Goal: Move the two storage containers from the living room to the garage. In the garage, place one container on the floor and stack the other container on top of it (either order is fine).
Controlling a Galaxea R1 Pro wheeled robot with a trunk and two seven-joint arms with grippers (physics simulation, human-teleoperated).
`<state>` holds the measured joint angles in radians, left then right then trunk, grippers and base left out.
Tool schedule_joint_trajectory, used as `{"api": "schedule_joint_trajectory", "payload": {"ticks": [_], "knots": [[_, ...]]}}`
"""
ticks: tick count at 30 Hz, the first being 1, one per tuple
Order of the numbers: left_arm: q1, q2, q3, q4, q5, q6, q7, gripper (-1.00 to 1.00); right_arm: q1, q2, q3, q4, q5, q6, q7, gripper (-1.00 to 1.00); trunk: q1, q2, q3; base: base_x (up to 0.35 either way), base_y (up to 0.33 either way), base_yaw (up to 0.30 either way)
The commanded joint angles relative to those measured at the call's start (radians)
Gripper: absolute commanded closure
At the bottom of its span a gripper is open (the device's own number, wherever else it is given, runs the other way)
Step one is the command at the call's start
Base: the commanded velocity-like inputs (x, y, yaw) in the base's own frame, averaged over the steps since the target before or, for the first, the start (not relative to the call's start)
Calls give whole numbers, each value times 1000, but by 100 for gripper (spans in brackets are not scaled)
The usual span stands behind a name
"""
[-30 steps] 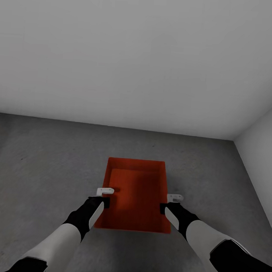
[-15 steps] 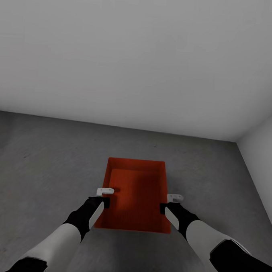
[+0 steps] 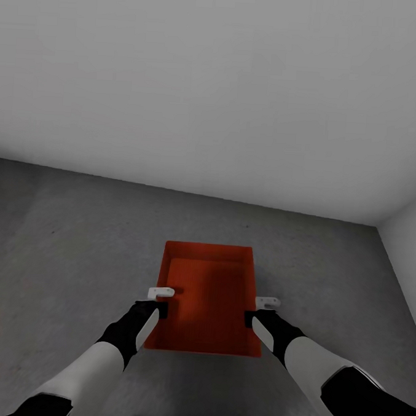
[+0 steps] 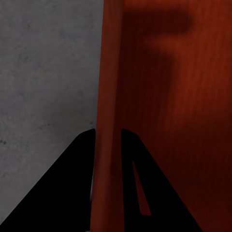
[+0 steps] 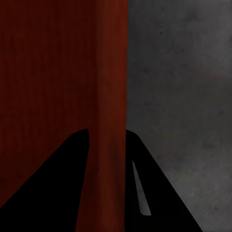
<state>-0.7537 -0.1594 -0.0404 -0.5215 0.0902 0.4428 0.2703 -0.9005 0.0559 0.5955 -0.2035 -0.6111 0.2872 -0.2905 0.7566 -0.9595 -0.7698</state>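
Note:
One orange-red storage container (image 3: 207, 294) hangs in front of me, open side up, over the dark grey concrete floor (image 3: 64, 242) of the garage. My left gripper (image 3: 159, 298) is shut on its left wall and my right gripper (image 3: 258, 308) on its right wall. In the left wrist view the bin's wall (image 4: 108, 96) runs between the black fingers (image 4: 72, 159) of the left gripper (image 4: 107, 133). The right wrist view has the other wall (image 5: 111, 72) pinched the same way by the right gripper (image 5: 107, 131). The second container is out of view.
A plain white wall (image 3: 216, 79) rises a short way ahead of the bin. A second white wall (image 3: 411, 257) meets it in a corner at the right. Grey floor spreads to the left and around the bin.
The line where wall meets floor has tilted, higher at the left and lower at the right, so the camera has turned. The bin and both arms hold the same place in the picture.

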Motion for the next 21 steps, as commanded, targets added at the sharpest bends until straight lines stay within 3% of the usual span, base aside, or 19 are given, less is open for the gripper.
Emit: {"api": "schedule_joint_trajectory", "payload": {"ticks": [1, 21], "knots": [[1, 1, 4, 0, -7, 11, 12, 100, -1, -31, -43, -4, 32, 2, -39, 100, 0, -1, -1, 0, 0, 5], [1, 2, 4, 0, -7, 10, 12, 100, -1, -31, -43, -4, 32, 2, -39, 100, 0, -1, -1, 0, 0, 0]]}}
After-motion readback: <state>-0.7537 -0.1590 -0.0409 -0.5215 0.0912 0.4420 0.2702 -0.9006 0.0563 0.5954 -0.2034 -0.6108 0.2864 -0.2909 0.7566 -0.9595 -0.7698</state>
